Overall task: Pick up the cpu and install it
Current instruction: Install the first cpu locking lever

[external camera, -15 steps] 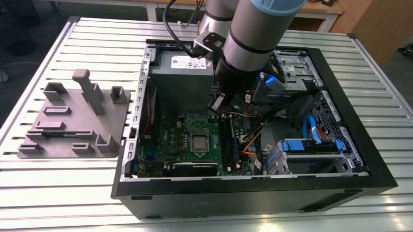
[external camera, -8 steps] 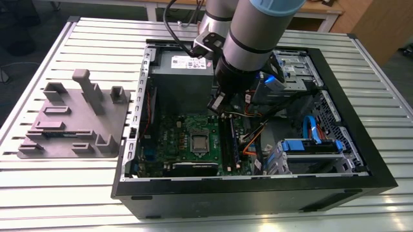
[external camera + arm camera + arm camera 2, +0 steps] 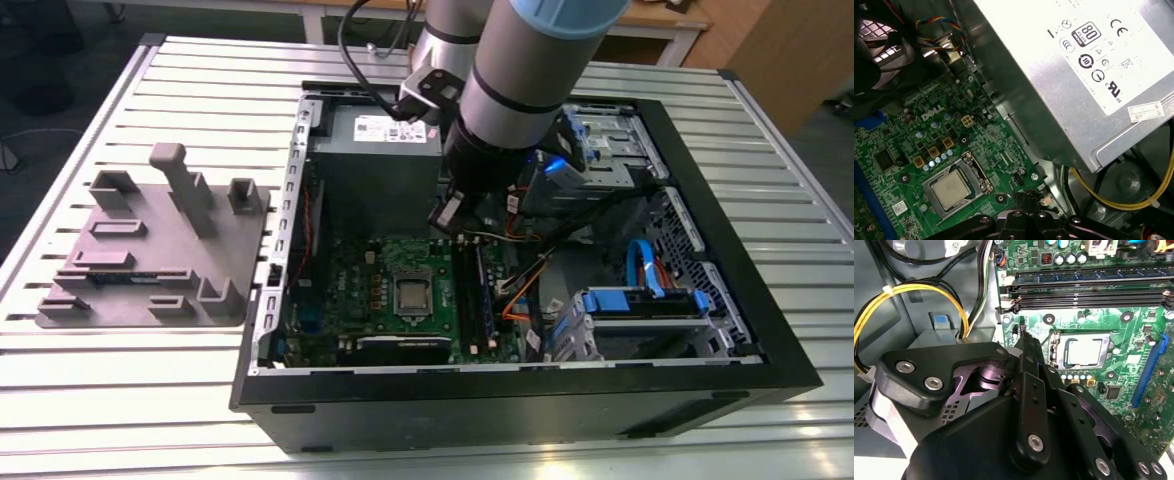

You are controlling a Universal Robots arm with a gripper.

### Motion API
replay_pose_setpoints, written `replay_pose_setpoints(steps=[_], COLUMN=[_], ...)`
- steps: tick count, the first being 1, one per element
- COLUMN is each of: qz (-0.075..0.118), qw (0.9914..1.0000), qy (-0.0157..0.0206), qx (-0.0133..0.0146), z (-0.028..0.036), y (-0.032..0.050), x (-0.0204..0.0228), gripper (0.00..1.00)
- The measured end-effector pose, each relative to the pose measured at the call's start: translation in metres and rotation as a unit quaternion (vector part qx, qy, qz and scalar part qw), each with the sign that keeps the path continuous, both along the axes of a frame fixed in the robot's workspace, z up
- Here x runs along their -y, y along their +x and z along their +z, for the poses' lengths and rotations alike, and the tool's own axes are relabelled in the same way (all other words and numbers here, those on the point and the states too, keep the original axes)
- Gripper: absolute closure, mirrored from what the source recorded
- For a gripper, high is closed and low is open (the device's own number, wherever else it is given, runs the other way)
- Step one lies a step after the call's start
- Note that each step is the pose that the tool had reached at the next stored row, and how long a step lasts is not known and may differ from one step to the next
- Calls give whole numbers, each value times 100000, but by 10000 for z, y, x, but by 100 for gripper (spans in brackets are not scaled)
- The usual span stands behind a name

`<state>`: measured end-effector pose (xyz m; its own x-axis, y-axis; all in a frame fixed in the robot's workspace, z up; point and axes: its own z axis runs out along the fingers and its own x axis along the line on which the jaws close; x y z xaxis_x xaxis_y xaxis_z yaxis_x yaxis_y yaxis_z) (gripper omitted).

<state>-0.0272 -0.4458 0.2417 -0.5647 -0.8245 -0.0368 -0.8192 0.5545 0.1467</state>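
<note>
Arm angled steeply downward, gripper [image 3: 1023, 335] fingers pressed together, empty.

1. Thick silver-grey arm [image 3: 514, 70], round tube sections, pale blue ring up top.
2. Black band around the wrist, small blue light glowing beside it.
3. Black cable [image 3: 350, 50] looping off the wrist block.
4. Gripper [image 3: 1024, 347]: matte black plates, silver screws, slim dark fingers [image 3: 1031, 370].

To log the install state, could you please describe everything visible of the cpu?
The cpu is a small flat square with a dull silver metal top. It lies level in its socket on the green motherboard, inside a metal retaining frame, as the second wrist view also shows. The claw hangs above the board beside it, not touching it.
</note>
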Motion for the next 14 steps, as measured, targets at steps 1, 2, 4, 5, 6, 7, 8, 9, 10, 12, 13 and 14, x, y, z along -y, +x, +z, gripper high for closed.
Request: replay_pose_setpoints(steps=[1, 2, 4, 5, 6, 7, 8, 9, 10, 12, 13, 14], qz=[24, 87, 390, 653, 961, 1260, 1427, 1514, 1552, 1621, 1669, 1695], qw=[100000, 100000, 99999, 99998, 99995, 99992, 99990, 99989, 99988, 99986, 99985, 99985], qy=[38, 73, 116, 103, 102, 101, 108, 64, -29, -280, -365, -426], qx=[-2, 3, 4, -1, -4, 0, 3, -3, -5, -10, -10, -10], z=[-6, -13, -26, -27, -28, -28, -29, -29, -29, -28, -29, -28], y=[-1, -4, -14, -22, -29, -35, -38, -40, -41, -41, -41, -41], x=[-4, -8, -10, -10, -8, -3, 3, 7, 11, 26, 37, 46], gripper=[90, 90, 90, 90, 90, 90, 90, 90, 90, 90, 90, 90])
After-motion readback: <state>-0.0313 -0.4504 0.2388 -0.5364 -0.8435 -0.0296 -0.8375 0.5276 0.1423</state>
